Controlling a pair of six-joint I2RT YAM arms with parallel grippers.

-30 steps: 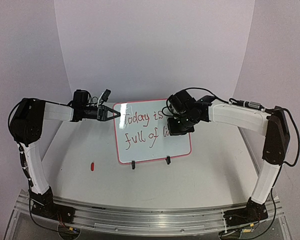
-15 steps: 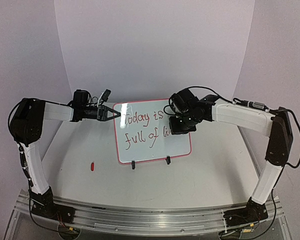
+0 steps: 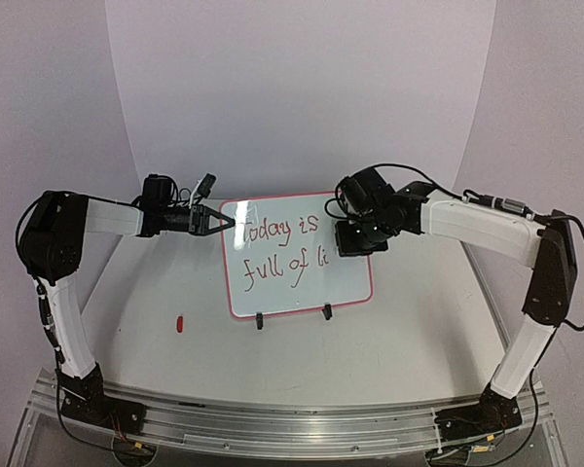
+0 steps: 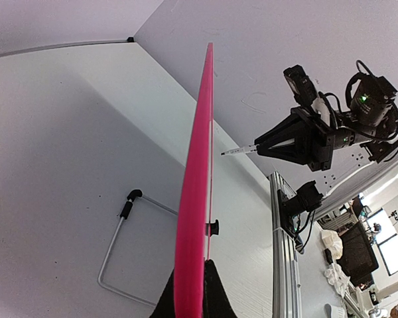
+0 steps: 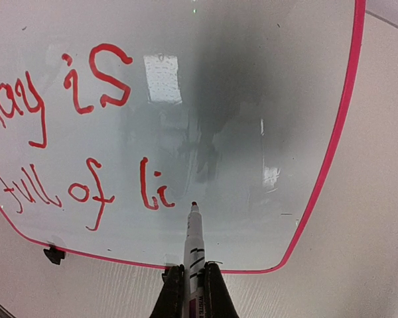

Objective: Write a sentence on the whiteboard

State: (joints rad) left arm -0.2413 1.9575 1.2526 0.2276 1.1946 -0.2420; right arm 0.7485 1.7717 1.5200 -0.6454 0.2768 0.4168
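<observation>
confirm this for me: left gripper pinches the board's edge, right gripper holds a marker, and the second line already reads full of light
Not right: the second line reads only "full of li" so far, as the right wrist view shows. The left gripper does pinch the edge of the board, and the right gripper holds the marker.

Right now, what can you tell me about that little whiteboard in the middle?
The whiteboard is a small glossy white rectangle with rounded corners and a thin pink-red frame. It stands on two black clip feet on the table. Red handwriting reads "Today is full of li". The left gripper pinches its left edge; a marker tip sits just past the last letter.
</observation>
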